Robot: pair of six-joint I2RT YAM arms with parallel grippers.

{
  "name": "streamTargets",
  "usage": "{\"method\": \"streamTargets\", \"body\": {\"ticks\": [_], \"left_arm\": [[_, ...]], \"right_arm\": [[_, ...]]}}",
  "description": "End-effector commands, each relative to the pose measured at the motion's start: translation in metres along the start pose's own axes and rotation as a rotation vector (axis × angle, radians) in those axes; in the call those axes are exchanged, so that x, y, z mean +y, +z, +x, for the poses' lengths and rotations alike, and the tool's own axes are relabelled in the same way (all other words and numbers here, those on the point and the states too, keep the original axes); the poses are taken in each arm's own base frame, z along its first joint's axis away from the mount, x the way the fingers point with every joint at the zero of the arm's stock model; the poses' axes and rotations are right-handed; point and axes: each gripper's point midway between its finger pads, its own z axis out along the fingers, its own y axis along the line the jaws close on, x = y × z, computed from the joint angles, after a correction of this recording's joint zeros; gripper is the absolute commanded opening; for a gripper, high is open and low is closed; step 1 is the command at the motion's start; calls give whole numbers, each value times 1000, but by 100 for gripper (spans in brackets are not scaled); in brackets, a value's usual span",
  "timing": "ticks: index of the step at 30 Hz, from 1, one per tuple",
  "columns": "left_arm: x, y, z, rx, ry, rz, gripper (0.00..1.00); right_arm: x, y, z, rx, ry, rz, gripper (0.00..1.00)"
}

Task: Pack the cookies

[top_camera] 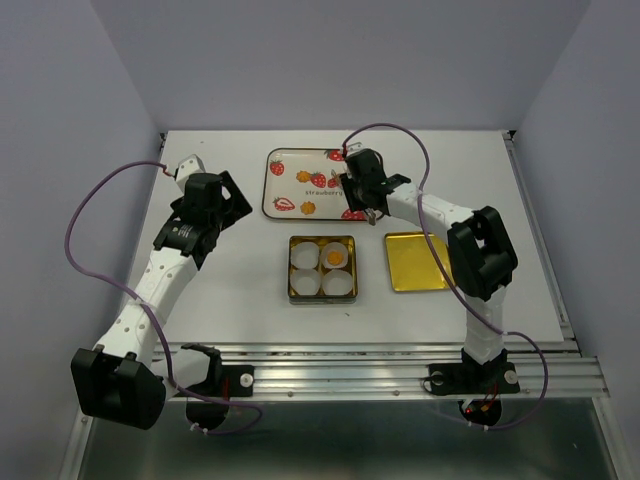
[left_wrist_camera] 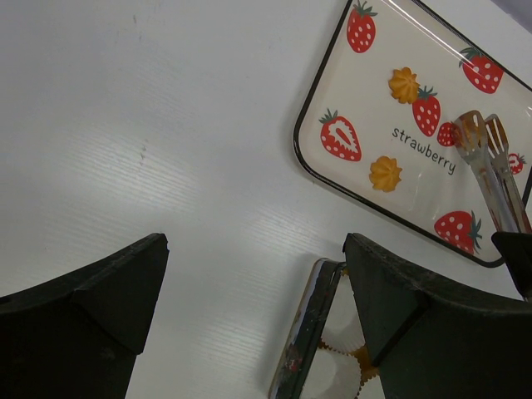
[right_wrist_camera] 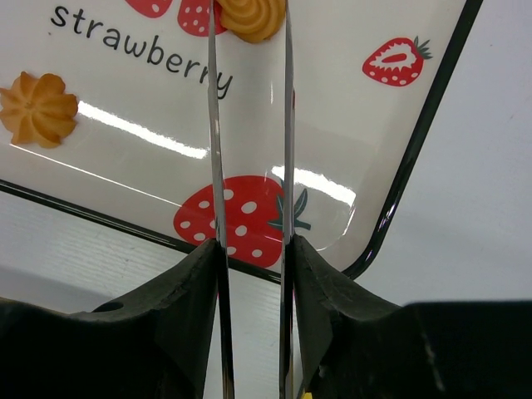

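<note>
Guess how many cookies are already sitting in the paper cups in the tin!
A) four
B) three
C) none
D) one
D: in the top view only one cookie sits inside the tin; the other three paper cups look empty.

The small round cookies point(left_wrist_camera: 386, 173) are orange-yellow; the black-rimmed cream tray point(left_wrist_camera: 366, 83) bears red white-dotted strawberries point(left_wrist_camera: 426, 112); the metal tongs point(left_wrist_camera: 497, 179) are silver, the square lid point(top_camera: 418, 262) gold.
</note>
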Motion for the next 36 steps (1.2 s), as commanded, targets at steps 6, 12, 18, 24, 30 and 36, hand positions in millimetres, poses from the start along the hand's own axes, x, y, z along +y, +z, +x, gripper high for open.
{"method": "streamTargets", "body": {"ticks": [6,12,18,24,30,36], "left_arm": [[-15,-11,-27,-78,-15,52,99],[-16,-11,-26,-76,-15,58,99],[-17,-11,-25,-74,-16,63,99],[-19,-11,-25,-71,-14,71,99],[-22,-10,-21,-53,-12,92,99],[-25,-10,-15,-30,-9,114,99]], "right_arm": [[-7,-32,-50,-128,28,-6,40],[-11,-46,-58,-165,43,-6,39],[-12,-58,-61,-187,55,-20,39],[-11,-74,-62,-201,62,-48,39],[-4,-117,-53,-224,66,-115,38],[23,-151,-23,-196,29,-156,39]]}}
